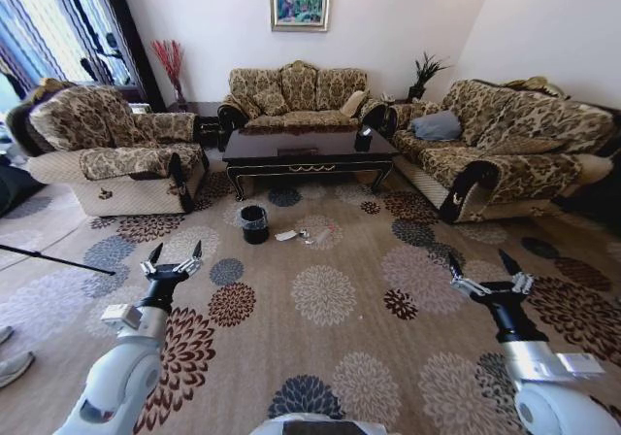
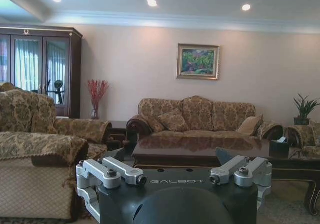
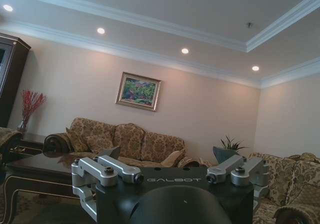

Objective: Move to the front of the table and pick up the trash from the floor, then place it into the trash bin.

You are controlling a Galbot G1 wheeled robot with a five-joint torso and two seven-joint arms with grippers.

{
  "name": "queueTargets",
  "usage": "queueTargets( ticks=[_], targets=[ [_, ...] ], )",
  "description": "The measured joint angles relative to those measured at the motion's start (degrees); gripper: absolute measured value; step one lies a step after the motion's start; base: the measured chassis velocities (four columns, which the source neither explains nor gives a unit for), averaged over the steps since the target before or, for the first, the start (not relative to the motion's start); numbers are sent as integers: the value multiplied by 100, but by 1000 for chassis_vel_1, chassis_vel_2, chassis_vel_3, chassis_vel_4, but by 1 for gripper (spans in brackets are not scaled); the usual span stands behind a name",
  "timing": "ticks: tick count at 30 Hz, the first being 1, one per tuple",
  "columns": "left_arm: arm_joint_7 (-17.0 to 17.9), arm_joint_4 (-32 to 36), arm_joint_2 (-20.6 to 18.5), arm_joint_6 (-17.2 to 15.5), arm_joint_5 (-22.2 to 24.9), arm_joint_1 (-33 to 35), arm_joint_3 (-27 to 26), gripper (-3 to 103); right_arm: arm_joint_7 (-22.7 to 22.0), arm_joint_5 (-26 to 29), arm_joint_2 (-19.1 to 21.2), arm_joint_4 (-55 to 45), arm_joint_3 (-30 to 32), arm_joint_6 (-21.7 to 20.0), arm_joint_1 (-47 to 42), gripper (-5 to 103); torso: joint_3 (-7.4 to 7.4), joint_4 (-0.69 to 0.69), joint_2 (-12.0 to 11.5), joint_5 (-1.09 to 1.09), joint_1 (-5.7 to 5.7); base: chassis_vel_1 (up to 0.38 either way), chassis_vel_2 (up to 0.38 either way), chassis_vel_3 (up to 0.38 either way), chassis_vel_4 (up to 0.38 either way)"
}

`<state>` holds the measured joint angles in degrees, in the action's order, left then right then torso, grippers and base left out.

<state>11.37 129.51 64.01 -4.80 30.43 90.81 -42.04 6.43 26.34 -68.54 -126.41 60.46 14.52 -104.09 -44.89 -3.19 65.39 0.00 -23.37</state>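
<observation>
Lying crosswise: table (image 1: 309, 150); long axis left-right

Table (image 1: 309, 150) glossy dark wood; floor (image 1: 340, 309) matt patterned carpet; trash bin (image 1: 254, 224) black, clear crinkled liner.

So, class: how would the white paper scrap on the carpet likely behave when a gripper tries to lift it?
The paper scrap lies flat on the carpet, so probably thin, floppy and light. With no raised edge showing, it may slide or crumple rather than lift cleanly.
</observation>
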Motion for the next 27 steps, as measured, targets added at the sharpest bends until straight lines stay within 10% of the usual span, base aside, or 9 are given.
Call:
queueTargets(
  ticks=[27],
  targets=[
    [-56, 300, 162, -489, -146, 223, 24, 100, 55, -610, -337, -49, -236, 212, -94, 100, 387, 0, -708, 1, 320, 0, 0, 0, 0]
  ],
)
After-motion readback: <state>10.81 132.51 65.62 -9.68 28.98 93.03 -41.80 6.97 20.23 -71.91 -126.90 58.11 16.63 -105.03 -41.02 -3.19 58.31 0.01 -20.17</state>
